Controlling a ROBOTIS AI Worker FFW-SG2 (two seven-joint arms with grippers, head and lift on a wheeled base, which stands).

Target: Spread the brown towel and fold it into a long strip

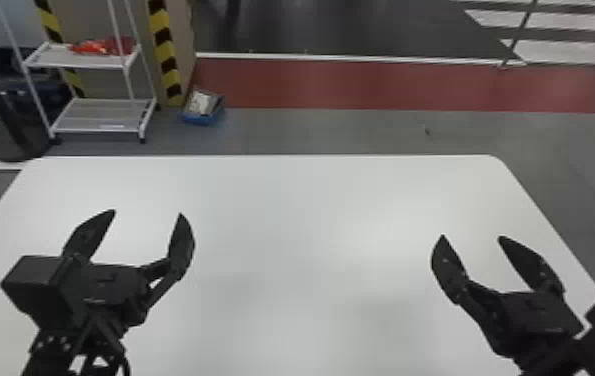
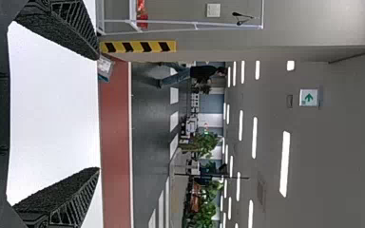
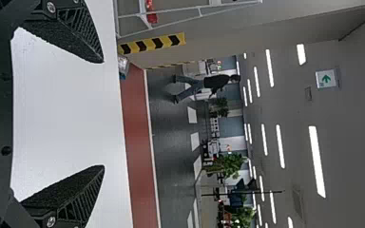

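Hovering over white table (image 1: 301, 210) with fingers apart on left gripper (image 1: 147, 213), lower left, and right gripper (image 1: 471, 237), lower right. Holding still without locating brown towel, impossible to place from here. Displaying red goods (image 1: 106, 46) on white rack (image 1: 103, 115) and pale contents (image 1: 201, 103) in blue bin (image 1: 201, 119), upper left.

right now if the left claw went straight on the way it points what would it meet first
Likely nothing near: the left claw points forward over the white table, and the way looks free past its far edge, though height is unclear.
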